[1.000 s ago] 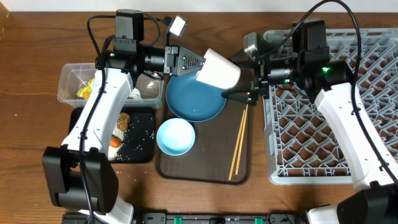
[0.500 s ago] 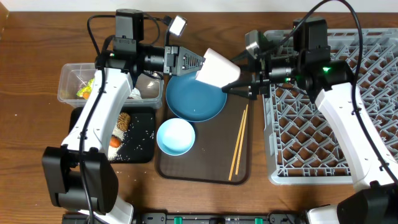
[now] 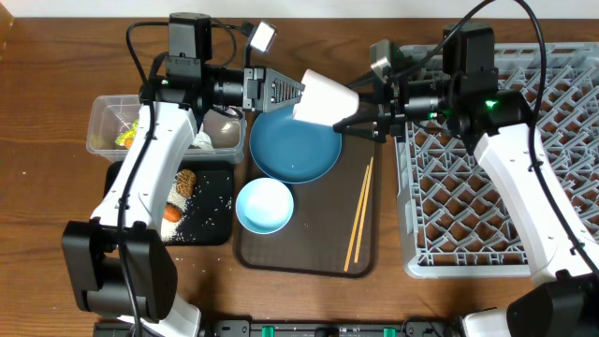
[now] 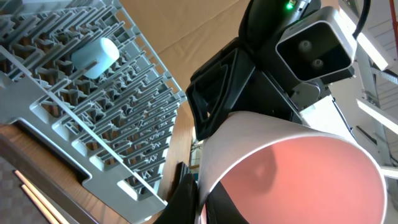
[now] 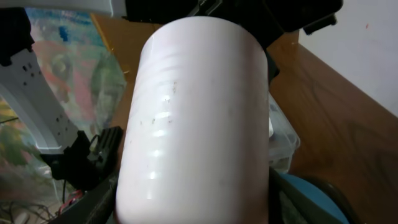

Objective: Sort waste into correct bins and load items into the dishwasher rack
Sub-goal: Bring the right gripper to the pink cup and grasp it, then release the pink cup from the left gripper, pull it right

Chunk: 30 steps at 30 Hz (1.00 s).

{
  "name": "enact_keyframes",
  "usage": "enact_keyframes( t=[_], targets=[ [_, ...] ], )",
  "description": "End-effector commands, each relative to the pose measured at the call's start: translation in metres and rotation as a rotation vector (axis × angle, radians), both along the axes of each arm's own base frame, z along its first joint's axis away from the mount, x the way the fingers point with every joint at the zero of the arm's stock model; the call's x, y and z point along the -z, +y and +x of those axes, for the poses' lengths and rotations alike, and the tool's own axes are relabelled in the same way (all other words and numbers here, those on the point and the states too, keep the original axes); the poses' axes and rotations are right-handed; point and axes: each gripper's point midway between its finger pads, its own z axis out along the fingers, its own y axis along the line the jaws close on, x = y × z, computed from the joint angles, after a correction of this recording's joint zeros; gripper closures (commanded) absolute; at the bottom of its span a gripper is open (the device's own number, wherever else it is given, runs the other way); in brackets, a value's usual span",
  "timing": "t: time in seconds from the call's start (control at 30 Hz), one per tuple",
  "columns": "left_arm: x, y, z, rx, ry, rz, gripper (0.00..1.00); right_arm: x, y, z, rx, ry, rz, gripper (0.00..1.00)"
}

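The pink cup (image 3: 326, 98) hangs on its side in the air above the dark-blue plate (image 3: 295, 150). My left gripper (image 3: 299, 95) is shut on its rim, one finger (image 4: 189, 199) outside the wall and one inside. From the right, my right gripper (image 3: 349, 112) has closed round the cup's base, and its fingers (image 5: 96, 199) press against both sides of the cup (image 5: 199, 112). The light-blue bowl (image 3: 264, 206) and the chopsticks (image 3: 360, 211) lie on the brown tray. A light-blue cup (image 4: 94, 57) lies in the grey rack (image 3: 524, 215).
The clear tub (image 3: 105, 117) at the left holds a yellow-green wrapper (image 3: 126, 136). Below it the black tray (image 3: 215, 220) holds a brown lump (image 3: 185, 183), a carrot (image 3: 171, 213) and rice grains. The brown serving tray (image 3: 309, 253) lies in the middle.
My right gripper has stayed at the cup's base and its jaws have narrowed round it. The left gripper and the cup have barely moved.
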Motion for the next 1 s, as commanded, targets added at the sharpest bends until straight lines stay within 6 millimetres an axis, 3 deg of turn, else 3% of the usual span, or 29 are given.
enact_keyframes(
  t=[0.0,0.3,0.37,0.53,0.87,0.97],
  targets=[
    [-0.004,-0.005,-0.004,0.016,-0.003,-0.003,0.94,-0.007,0.006,-0.007,-0.048,-0.002,0.035,0.67],
    [-0.002,-0.005,-0.003,0.007,-0.004,0.005,0.83,-0.007,0.006,-0.004,-0.037,-0.011,0.032,0.68],
    [0.000,-0.005,0.000,-0.010,-0.006,0.020,0.77,-0.004,0.005,0.001,-0.011,-0.012,0.014,0.68],
    [0.008,-0.003,0.010,-0.064,-0.012,0.063,0.75,0.006,-0.002,0.018,0.096,0.025,-0.046,0.69],
    [0.025,0.006,0.027,-0.174,0.015,0.155,0.75,0.004,-0.037,0.046,0.231,0.078,-0.037,0.70],
    [0.036,0.010,0.032,-0.221,0.039,0.208,0.75,0.014,-0.057,0.068,0.383,0.140,-0.084,0.71]
  ],
)
